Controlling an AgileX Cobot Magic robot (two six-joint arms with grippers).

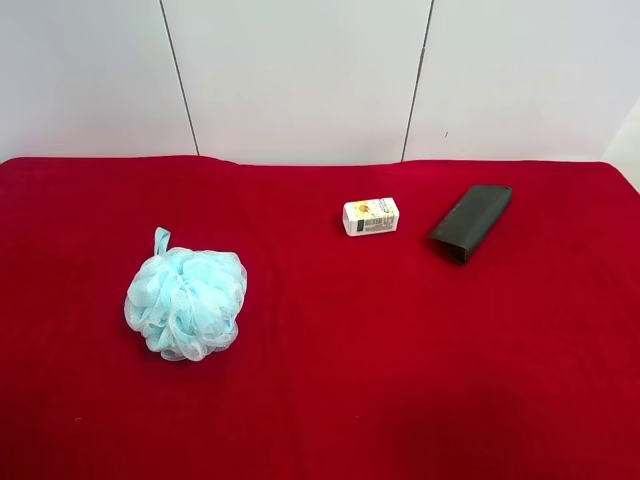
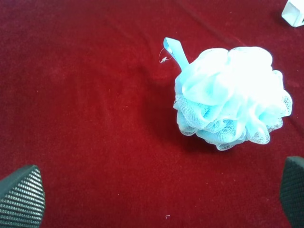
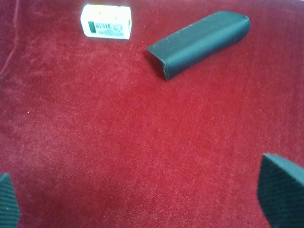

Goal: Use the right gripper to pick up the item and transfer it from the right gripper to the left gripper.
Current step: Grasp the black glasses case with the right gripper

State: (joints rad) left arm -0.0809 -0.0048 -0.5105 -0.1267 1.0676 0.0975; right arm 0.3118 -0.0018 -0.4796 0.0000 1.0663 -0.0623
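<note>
Exterior high view: a red cloth (image 1: 400, 350) covers the table, and neither arm shows in this view. The case (image 1: 471, 223), dark and oblong, lies flat on the cloth toward this view's right, angled, with one end nearer the white panelled wall (image 1: 300, 70). A small white box (image 1: 371, 216) sits just beside it, apart from it, and a light-blue pouf (image 1: 186, 303) rests well apart at this view's left. In the right wrist view the right gripper (image 3: 145, 197) hangs over bare cloth with its two fingers (image 3: 282, 192) spread wide and nothing between them; the case lies ahead of it, untouched, with the box next to it showing a barcode. In the left wrist view the left gripper (image 2: 156, 194) is likewise spread wide and empty, its ribbed fingers (image 2: 21, 197) apart from the pouf, whose loop lies on the cloth. A corner of the box shows at the edge.
</note>
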